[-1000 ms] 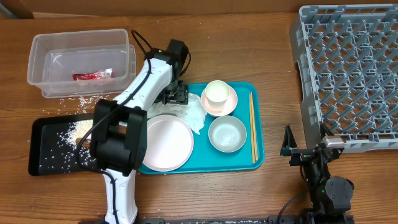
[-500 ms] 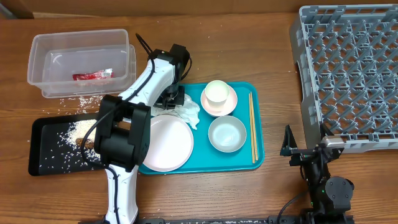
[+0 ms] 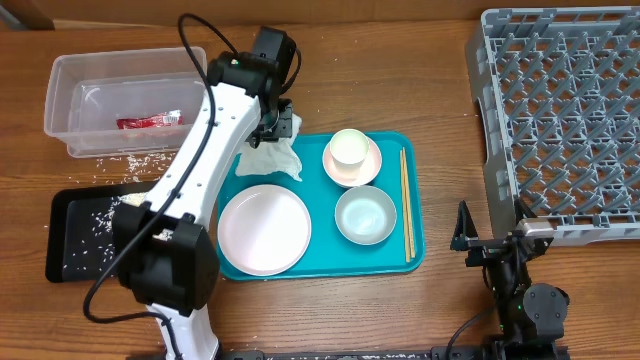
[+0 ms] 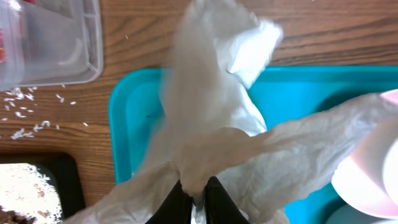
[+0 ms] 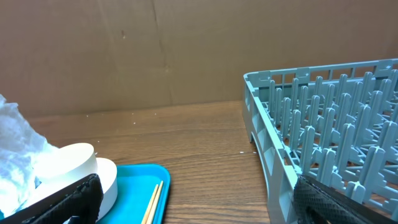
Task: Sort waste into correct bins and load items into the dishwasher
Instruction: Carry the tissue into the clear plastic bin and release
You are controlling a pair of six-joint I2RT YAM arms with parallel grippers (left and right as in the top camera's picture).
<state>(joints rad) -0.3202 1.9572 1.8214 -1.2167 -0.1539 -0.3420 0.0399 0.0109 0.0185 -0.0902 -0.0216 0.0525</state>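
My left gripper [image 3: 277,122] is shut on the crumpled white napkin [image 3: 270,155], which hangs above the back left corner of the teal tray [image 3: 415,245]. In the left wrist view the napkin [image 4: 211,118] spreads out from my pinched black fingertips [image 4: 198,194]. The clear tub [image 3: 130,100] holds a red wrapper [image 3: 150,121]. Rice lies in the black tray [image 3: 60,260]. On the teal tray sit a white plate [image 3: 265,228], a cup in a bowl [image 3: 351,155], another bowl [image 3: 365,214] and chopsticks [image 3: 405,200]. My right gripper [image 3: 468,240] stands open beside the grey dish rack [image 3: 560,120].
Loose rice grains [image 3: 125,160] lie on the wood between the tub and the black tray. The right wrist view shows the dish rack [image 5: 323,118] close on the right, and the chopsticks [image 5: 152,202] and the cup [image 5: 68,165] on the left.
My left gripper shut on the napkin and lifted it off the tray, moving back and slightly left. The plate is now fully uncovered. The right arm has not moved.
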